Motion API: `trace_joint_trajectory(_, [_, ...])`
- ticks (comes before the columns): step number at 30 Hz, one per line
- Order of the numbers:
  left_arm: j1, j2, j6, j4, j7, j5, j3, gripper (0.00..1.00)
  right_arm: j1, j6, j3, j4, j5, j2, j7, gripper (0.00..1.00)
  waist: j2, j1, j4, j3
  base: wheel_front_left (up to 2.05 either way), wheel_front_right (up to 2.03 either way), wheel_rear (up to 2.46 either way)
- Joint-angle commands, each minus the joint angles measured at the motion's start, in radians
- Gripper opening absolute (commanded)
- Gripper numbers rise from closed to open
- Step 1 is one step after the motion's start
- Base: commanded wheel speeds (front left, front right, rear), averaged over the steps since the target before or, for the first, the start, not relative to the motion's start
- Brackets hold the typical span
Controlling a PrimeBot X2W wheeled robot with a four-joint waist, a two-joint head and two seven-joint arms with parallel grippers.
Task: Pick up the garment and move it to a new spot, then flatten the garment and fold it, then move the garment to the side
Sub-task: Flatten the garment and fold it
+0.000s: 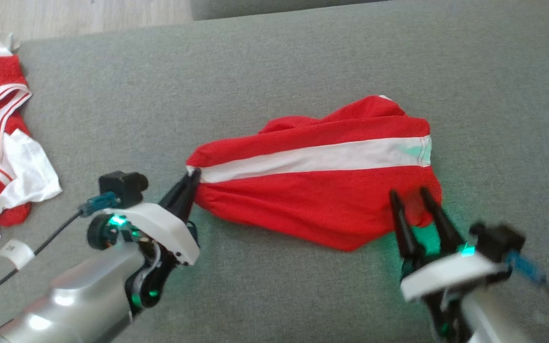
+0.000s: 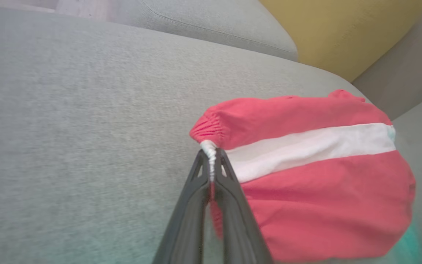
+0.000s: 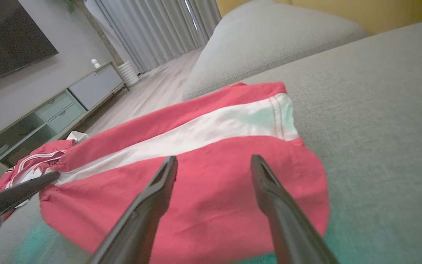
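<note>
A red garment with a white stripe (image 1: pixel 322 190) lies crumpled on the grey sofa cushion (image 1: pixel 265 81), right of centre. My left gripper (image 1: pixel 192 177) is shut on the garment's gathered left end, where the white stripe starts; the left wrist view shows that edge (image 2: pixel 211 161) pinched between the fingers. My right gripper (image 1: pixel 410 194) is open over the garment's lower right part, fingers spread above the red cloth (image 3: pixel 214 190) with nothing between them. The garment (image 2: pixel 313 176) spreads rightward from my left gripper.
A second red and white garment (image 1: pixel 3 138) lies bunched at the cushion's left edge, with a white tag (image 1: pixel 15 251) near it. A black cable (image 1: pixel 26 259) runs from my left wrist. Another grey cushion (image 3: pixel 269 40) and wooden floor (image 3: pixel 148 95) lie beyond.
</note>
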Motion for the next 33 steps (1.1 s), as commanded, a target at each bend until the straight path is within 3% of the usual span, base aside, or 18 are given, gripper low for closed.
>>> trace_joint_trajectory(1, [-0.038,0.042,0.007,-0.004,-0.019,0.019,0.046,0.0,-0.071,0.008,0.027,0.007,0.039,-0.032,0.027,1.0,0.0,-0.0001,0.011,0.011,0.0,0.0,0.0])
trace_joint_trajectory(7, [-0.055,0.037,0.013,0.039,-0.03,0.07,0.056,0.0,-0.22,0.008,0.064,0.115,0.171,-0.099,0.145,1.0,0.0,-0.0001,0.033,0.025,0.0,0.0,0.0])
trace_joint_trajectory(17, [-0.061,-0.002,-0.015,0.09,-0.035,0.098,0.063,0.0,-0.298,0.008,0.15,0.198,0.268,-0.164,0.117,1.0,0.0,-0.0001,0.06,0.023,0.0,0.0,0.0])
trace_joint_trajectory(20, [-0.061,-0.008,-0.021,0.103,-0.035,0.103,0.062,0.0,-0.316,0.008,0.17,0.219,0.275,-0.169,0.093,0.0,0.0,-0.0001,0.062,0.019,0.0,0.0,0.0])
trace_joint_trajectory(28, [-0.071,-0.007,-0.025,0.111,-0.036,0.119,0.071,0.0,-0.35,0.008,0.182,0.238,0.289,-0.183,0.03,0.0,0.0,-0.0001,0.057,0.003,0.0,0.0,0.0])
trace_joint_trajectory(33, [-0.147,0.005,-0.04,0.036,-0.038,0.144,0.155,0.0,-0.42,0.008,0.107,0.113,0.299,-0.221,0.001,0.0,0.0,-0.0001,0.032,0.003,0.0,0.0,0.0])
